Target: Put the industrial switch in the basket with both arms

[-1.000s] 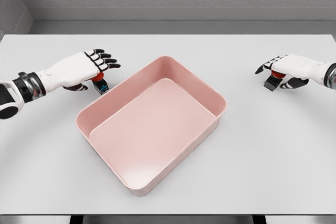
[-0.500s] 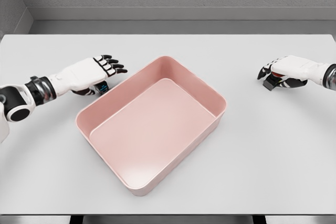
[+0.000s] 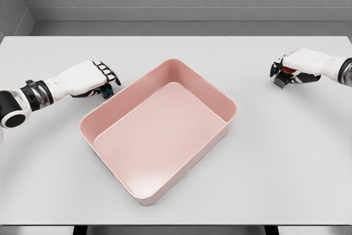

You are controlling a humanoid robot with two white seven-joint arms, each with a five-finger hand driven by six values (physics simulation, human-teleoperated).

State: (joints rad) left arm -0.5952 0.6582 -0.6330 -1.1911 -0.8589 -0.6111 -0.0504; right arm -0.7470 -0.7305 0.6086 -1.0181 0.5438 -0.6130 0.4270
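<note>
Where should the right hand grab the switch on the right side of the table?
Grip the dark body of the industrial switch across its sides, coming from above. It sits low on the table, and the right hand already covers its red top.

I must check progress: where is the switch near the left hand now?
In the head view it lies on the table, under the left hand, just outside the pink basket's upper-left wall.

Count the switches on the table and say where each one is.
2. One switch sits under the left hand, left of the pink basket. The other switch is under the right hand, far right.
</note>
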